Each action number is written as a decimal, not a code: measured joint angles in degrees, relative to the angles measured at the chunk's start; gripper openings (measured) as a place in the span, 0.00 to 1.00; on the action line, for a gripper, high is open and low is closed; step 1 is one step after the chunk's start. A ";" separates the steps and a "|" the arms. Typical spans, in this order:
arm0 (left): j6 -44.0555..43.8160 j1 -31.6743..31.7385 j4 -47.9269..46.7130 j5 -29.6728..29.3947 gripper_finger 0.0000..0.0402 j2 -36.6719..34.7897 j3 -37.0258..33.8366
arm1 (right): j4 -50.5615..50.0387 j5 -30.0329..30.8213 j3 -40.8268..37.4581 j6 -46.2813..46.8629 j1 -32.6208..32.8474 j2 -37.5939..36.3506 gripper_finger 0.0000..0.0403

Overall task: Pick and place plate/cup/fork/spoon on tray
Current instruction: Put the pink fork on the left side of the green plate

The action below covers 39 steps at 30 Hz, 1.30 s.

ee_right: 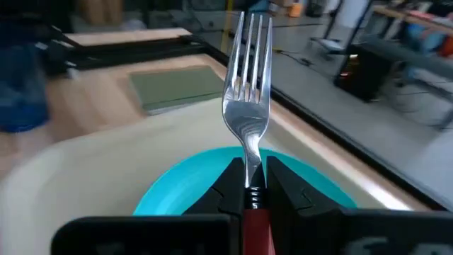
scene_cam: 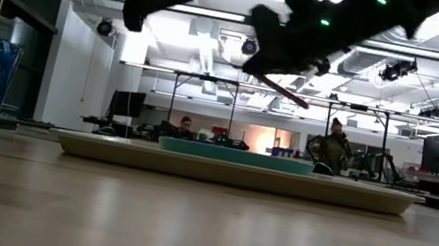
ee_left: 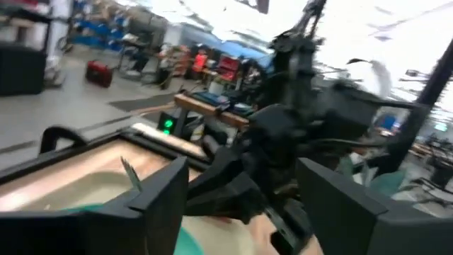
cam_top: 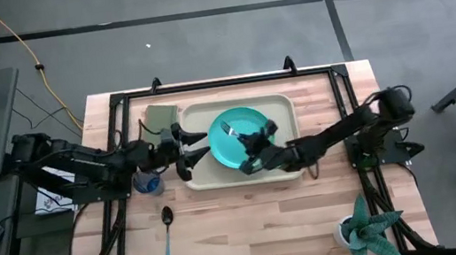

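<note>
Right gripper (ee_right: 249, 190) is closed tight on the fork (ee_right: 248, 92), pinching it at the top of the red handle just below the metal neck; tines point forward, clear of everything. In the high view the fork hangs over the teal plate (cam_top: 232, 141), which already sits on the beige tray (cam_top: 281, 106); the low view shows the fork tilted in the air, not touching the plate. Left gripper (cam_top: 184, 148) stands at the tray's left edge, just beside the plate, fingers spread wide and holding nothing. Blue cup (cam_top: 148, 183) is on the table off the tray, close under the left arm; spoon (cam_top: 167, 233) lies on the bare wood nearer the front edge, well apart from the tray. Handling judgement: fork is light, stiff, smooth, likely to pivot in a narrow pinch, so a grip near the neck looks sensible. The spoon lies flat and thin; best taken across the handle. The cup seems light and tippable; take by the wall.
</note>
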 joint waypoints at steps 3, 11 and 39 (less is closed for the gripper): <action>-1.64 0.02 0.01 -4.20 0.65 1.81 0.37 | -6.69 3.16 6.64 -0.18 -0.02 3.40 0.03; -6.38 0.42 -0.15 -12.15 0.65 4.02 0.41 | -11.65 4.30 15.57 -1.51 0.30 7.97 0.03; -18.63 4.15 -0.31 -12.98 0.64 15.20 5.35 | -10.89 -0.46 16.01 -0.61 -0.24 8.00 0.03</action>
